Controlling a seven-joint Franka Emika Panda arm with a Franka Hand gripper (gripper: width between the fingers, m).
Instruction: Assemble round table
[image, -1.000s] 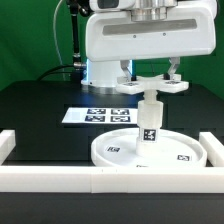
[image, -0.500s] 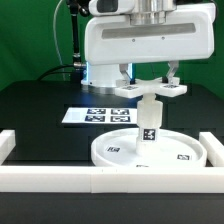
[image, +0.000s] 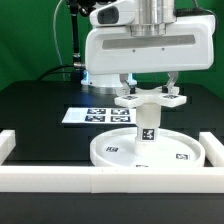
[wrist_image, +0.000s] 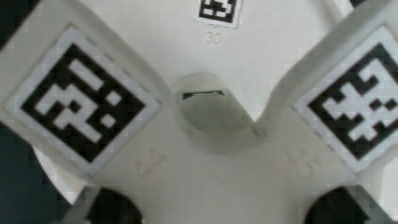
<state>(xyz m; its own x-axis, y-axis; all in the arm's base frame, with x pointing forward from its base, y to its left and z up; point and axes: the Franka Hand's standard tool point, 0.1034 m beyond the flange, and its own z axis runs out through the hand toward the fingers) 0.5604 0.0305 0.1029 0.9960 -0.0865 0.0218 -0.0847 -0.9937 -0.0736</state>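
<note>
Three parts: disc (image: 178, 155), leg (image: 148, 123), foot (image: 150, 99), stacked in one column.
Done: leg upright on the middle of the disc; foot flat on top of the leg, cross arms level.
Left, as a judgement: final tightening of the foot onto the leg if not yet home, then release. How firmly either joint sits: cannot tell from these views.
Progress: late, by the look of it; no loose kit part elsewhere in view.
End effector (image: 150, 88): straight above the column, fingers down on opposite sides of the foot and pinching it, as far as the exterior view shows.
Wrist view: foot (wrist_image: 80, 90) filling the picture, two tagged arms spread either side of the pale leg, seen below at the centre; dark rounded shapes at one edge, too blurred to name.
Disc position: flat on the bench (image: 35, 105), just behind the front wall, somewhat to the exterior view's right.
Container: rim (image: 110, 180), a low white straight wall along the front and both sides of the bench.
Contents: the stacked table only, among kit parts.
Marker board (image: 95, 116): flat on the bench behind the disc, close to it, towards the exterior view's left.
Disc as tray: shallow raised lip, by the look of it; only the leg standing inside.
</note>
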